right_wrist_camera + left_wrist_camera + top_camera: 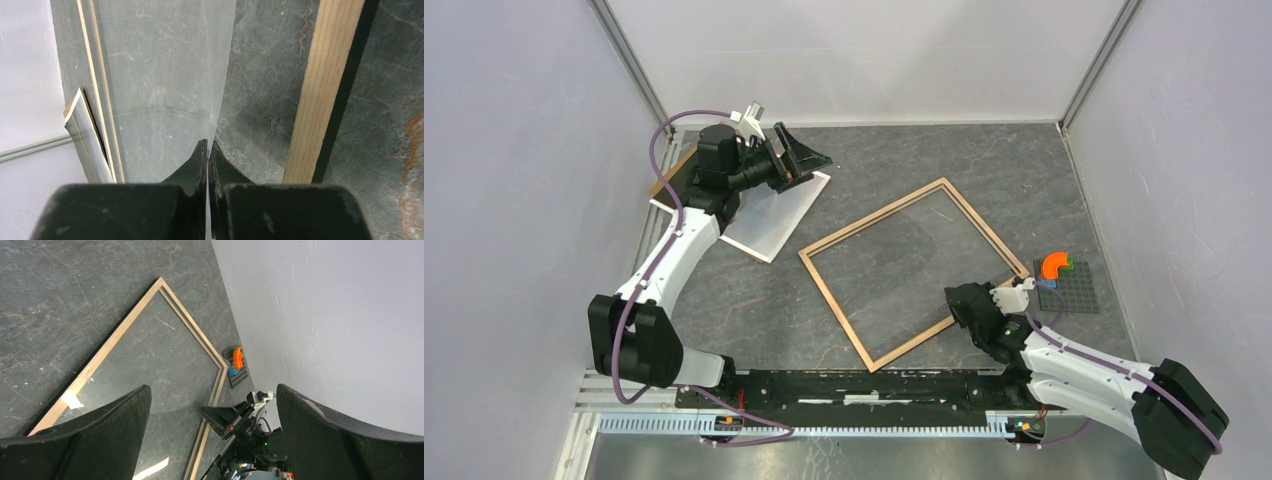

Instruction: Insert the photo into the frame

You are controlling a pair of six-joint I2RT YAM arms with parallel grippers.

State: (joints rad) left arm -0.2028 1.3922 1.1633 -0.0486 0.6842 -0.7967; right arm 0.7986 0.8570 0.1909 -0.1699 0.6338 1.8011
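The frame [825, 281] lies light-wood face up in the middle of the table, turned diagonally. It also shows in the left wrist view [109, 344]. My right gripper [956, 302] is at its near right corner, shut [207, 146] on the edge of a clear pane [165, 75] that rises tilted from inside the frame rail [325, 85]. The photo [776, 215] lies white side up at the far left, partly on a brown backing board [667, 181]. My left gripper [809, 158] is open and empty above the photo's far corner [212, 390].
A grey studded plate [1069, 283] with an orange curved piece [1055, 264] sits at the right, beside the frame; it also shows in the left wrist view [237, 365]. White walls enclose the table on three sides. The arm bases' rail runs along the near edge.
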